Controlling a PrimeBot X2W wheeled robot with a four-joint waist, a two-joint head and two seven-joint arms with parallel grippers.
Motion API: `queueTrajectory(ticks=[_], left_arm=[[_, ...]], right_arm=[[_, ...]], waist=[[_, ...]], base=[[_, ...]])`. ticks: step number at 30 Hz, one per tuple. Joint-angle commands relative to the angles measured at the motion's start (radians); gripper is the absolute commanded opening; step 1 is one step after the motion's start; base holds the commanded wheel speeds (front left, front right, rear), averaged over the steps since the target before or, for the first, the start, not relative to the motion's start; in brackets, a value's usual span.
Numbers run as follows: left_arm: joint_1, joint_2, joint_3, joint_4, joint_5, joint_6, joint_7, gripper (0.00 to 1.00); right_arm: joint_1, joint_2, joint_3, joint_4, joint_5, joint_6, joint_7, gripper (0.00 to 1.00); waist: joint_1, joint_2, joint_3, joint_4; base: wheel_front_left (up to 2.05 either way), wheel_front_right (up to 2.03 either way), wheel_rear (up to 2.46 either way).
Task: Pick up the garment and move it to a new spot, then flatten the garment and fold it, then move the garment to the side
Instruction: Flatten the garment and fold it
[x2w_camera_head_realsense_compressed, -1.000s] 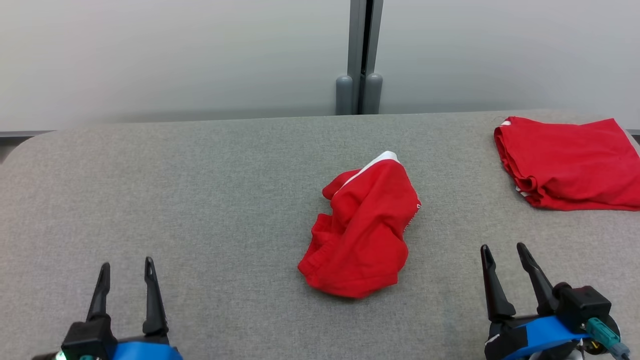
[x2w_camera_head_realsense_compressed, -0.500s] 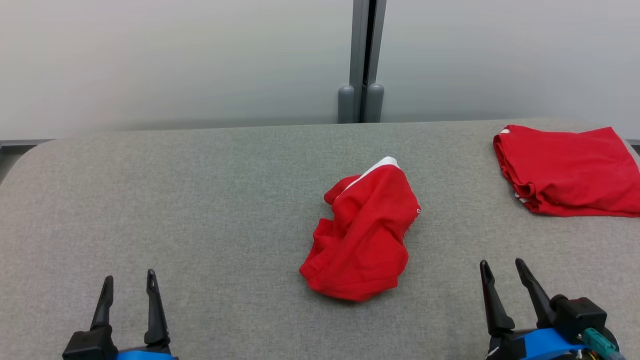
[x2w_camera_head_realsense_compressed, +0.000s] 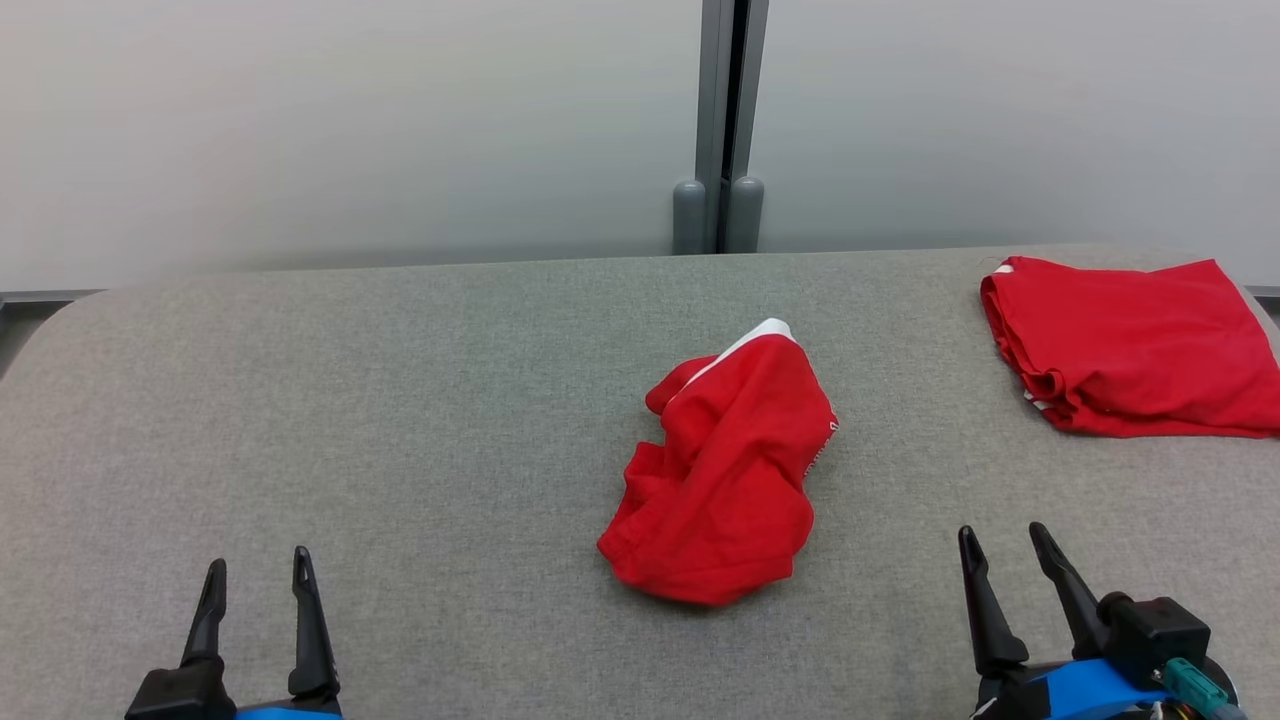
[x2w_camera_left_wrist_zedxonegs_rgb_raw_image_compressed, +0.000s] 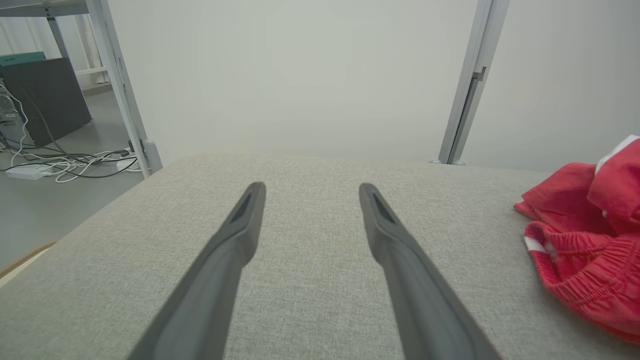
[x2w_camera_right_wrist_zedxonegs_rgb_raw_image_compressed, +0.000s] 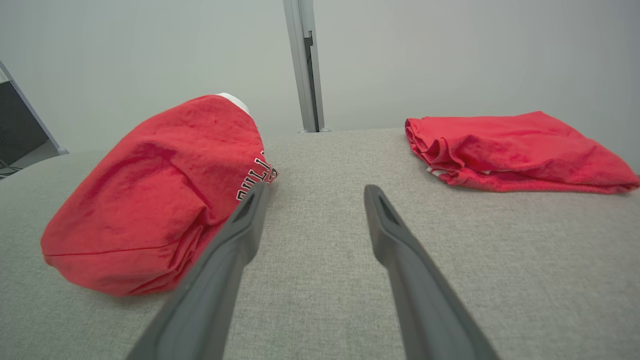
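At the near-left corner of the grey fabric-covered desk (x2w_camera_head_realsense_compressed: 400, 400), the left end effector (x2w_camera_head_realsense_compressed: 258, 560) rests low with its two dark fingers spread wide and nothing between them, pointing toward the far edge over bare cloth, a waiting pose that leaves it free to reach in. Well apart from it, around the middle of the desk and a little toward the right edge, lies the crumpled red garment (x2w_camera_head_realsense_compressed: 725, 470), the task's piece, heaped on itself with a white band showing at its far end and an elastic hem turned toward the near-left corner; bunched like this, it looks not yet picked up, flattened or folded. Behind it, past the far edge, a grey metal post (x2w_camera_head_realsense_compressed: 720, 120) rises against the pale wall. At the near-right corner the right end effector (x2w_camera_head_realsense_compressed: 1001, 530) is likewise wide open and empty, its fingers aimed at the bare strip of desk just to the right of the heap, whose printed lettering shows beside its left finger in the right wrist view; it appears the nearer of the two for a first grasp. At the far-right corner sits a folded red garment (x2w_camera_head_realsense_compressed: 1130, 350), stacked flat and apparently set aside, clear of the working area.
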Motion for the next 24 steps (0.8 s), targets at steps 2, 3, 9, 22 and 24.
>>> queueTrajectory(ticks=[2,3,9,22,24], left_arm=[[0.007,0.000,0.009,0.002,0.004,-0.002,-0.005,1.00],[0.008,-0.002,0.010,0.002,0.006,-0.003,-0.005,1.00],[0.016,-0.010,0.016,-0.001,0.013,-0.005,-0.005,1.00],[-0.022,-0.020,0.022,-0.001,0.023,-0.019,-0.005,1.00],[-0.027,-0.022,0.021,-0.002,0.027,-0.021,-0.005,1.00]], right_arm=[[0.011,-0.002,-0.001,0.002,-0.007,0.000,0.002,1.00],[0.012,-0.002,-0.002,0.003,-0.007,0.000,0.003,1.00],[0.005,-0.002,0.005,0.002,-0.007,0.000,0.006,1.00],[-0.251,-0.039,0.116,0.056,-0.033,0.000,0.049,1.00],[-0.321,-0.049,0.137,0.092,-0.027,0.000,0.069,1.00]], waist=[[0.0000,-0.0002,-0.003,0.000],[0.0000,-0.0002,-0.004,0.000],[0.0000,-0.0002,-0.012,-0.003],[0.0000,-0.0002,0.011,0.008],[0.0000,-0.0002,0.023,0.012]], base=[[0.00,0.00,0.00],[0.00,0.00,0.00],[0.00,0.00,0.00],[0.00,0.00,0.00],[0.00,0.00,0.00]])
